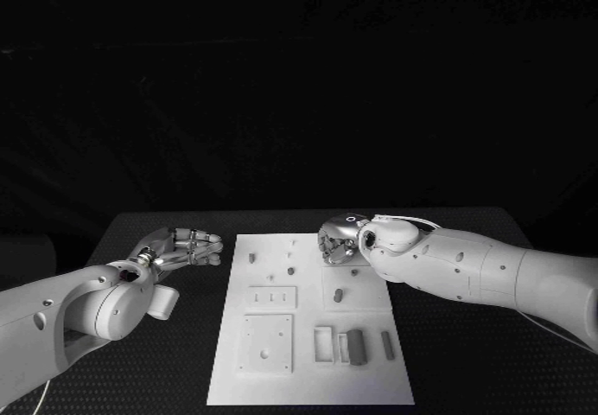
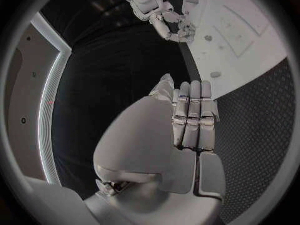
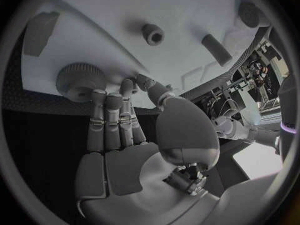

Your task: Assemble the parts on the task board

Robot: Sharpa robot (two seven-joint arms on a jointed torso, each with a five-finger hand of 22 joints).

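Observation:
The white task board (image 1: 312,380) lies in the middle of the black table. Grey parts sit on it: an oblong peg (image 1: 339,295), a block (image 1: 355,346) and a thin bar (image 1: 388,344). My right hand (image 1: 339,245) hangs over the board's far right part. In the right wrist view its straight fingers (image 3: 106,120) reach a round knurled disc (image 3: 80,80) at the board's edge, and the thumb (image 3: 153,90) stays clear of it. My left hand (image 1: 181,246) hovers left of the board, fingers (image 2: 195,115) straight and side by side, holding nothing.
Near the disc stand a small holed cylinder (image 3: 152,34) and the oblong peg (image 3: 215,49). Two small studs (image 1: 251,258) (image 1: 290,271) sit on the board's far left. Bare black table (image 1: 149,363) runs along both sides of the board.

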